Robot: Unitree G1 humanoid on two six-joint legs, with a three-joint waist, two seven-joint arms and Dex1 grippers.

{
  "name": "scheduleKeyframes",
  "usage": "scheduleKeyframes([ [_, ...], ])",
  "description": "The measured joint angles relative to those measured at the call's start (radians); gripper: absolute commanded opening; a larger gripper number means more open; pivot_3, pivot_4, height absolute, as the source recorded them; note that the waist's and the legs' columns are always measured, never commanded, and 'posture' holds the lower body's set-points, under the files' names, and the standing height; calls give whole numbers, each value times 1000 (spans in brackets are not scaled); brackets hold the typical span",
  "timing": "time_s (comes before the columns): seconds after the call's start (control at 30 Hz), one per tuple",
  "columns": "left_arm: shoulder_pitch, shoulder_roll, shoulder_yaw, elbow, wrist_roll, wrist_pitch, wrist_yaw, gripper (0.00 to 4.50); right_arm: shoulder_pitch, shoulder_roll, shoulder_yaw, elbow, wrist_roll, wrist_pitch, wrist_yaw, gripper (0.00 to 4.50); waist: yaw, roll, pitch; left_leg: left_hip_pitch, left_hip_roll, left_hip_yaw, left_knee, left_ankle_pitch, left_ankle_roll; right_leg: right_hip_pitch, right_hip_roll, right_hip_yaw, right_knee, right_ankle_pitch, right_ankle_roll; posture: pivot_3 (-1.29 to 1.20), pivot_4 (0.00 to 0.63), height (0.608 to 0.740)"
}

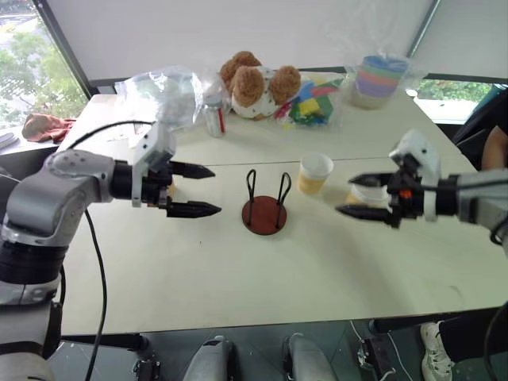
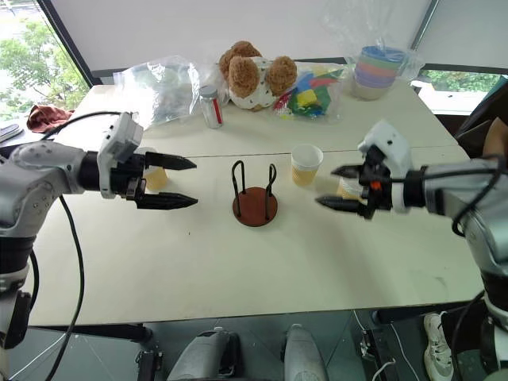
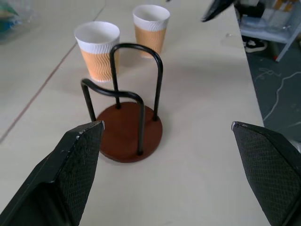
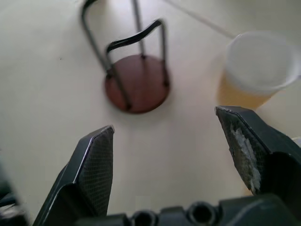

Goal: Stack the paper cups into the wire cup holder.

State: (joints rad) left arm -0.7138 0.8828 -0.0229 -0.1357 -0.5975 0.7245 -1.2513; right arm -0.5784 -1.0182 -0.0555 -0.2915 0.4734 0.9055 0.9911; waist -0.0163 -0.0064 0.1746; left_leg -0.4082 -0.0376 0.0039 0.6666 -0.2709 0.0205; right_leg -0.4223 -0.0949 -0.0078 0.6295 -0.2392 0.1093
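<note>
The wire cup holder (image 1: 264, 216), two black loops on a dark red round base, stands empty at mid-table. One paper cup (image 1: 315, 173) stands upright just to its right. A second paper cup (image 1: 367, 192) is partly hidden behind my right gripper (image 1: 344, 196), which hovers open and empty to the right of the holder, pointing left. My left gripper (image 1: 216, 190) hovers open and empty on the holder's left, pointing right at it. Behind its fingers a third cup (image 2: 155, 178) shows in part. The left wrist view has the holder (image 3: 127, 129) with two cups (image 3: 98, 52) beyond it.
Along the table's far side lie a crumpled plastic bag (image 1: 163, 94), a small jar (image 1: 214, 119), a teddy bear (image 1: 254, 83), a bag of coloured blocks (image 1: 313, 101) and a wrapped pastel cup stack (image 1: 381, 79). A person's arm (image 1: 497, 151) shows at the right edge.
</note>
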Motion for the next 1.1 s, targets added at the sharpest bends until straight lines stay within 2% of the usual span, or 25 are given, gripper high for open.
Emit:
scheduleKeyframes([
  [0.2,-5,-5,-4,19,21,-18,-5,4500,-238,106,242,382,-210,-286,75,3752,1,0,0,-3,0,0,-1,0,0,-4,1,0,0,0,1,0,150,740],
  [0.37,10,-15,-1,20,28,-21,16,4500,-384,205,343,663,-339,-477,145,3752,3,0,1,-4,0,1,-1,0,0,-4,0,1,0,0,1,0,150,740],
  [0.47,49,-18,2,10,28,-21,31,4500,-428,240,367,761,-381,-560,192,3752,2,0,1,-4,0,1,-1,0,0,-4,0,0,0,0,1,0,150,740],
  [0.57,83,-18,5,9,28,-21,40,4500,-460,264,386,852,-424,-630,237,3040,3,0,1,-4,0,1,-1,0,0,-4,0,0,0,0,1,0,150,740],
  [0.7,85,-18,8,6,29,-26,54,4500,-485,312,405,951,-480,-700,267,929,0,0,1,-4,0,1,0,1,-1,-4,0,1,0,0,1,0,150,740],
  [0.77,85,-17,8,6,36,-37,56,4500,-495,328,411,992,-505,-728,274,26,1,0,1,-4,0,1,-1,3,-5,-4,0,1,0,0,1,0,150,740],
  [1.0,85,-15,8,9,44,-38,63,4500,-546,344,411,1097,-562,-814,279,26,1,0,1,-4,0,1,-1,3,-6,-5,0,1,1,0,1,0,150,740],
  [1.1,85,-13,8,10,44,-38,63,4500,-618,336,411,1132,-584,-865,303,26,-1,4,4,-4,-1,1,-1,3,-6,-5,-1,1,1,0,1,0,150,740],
])
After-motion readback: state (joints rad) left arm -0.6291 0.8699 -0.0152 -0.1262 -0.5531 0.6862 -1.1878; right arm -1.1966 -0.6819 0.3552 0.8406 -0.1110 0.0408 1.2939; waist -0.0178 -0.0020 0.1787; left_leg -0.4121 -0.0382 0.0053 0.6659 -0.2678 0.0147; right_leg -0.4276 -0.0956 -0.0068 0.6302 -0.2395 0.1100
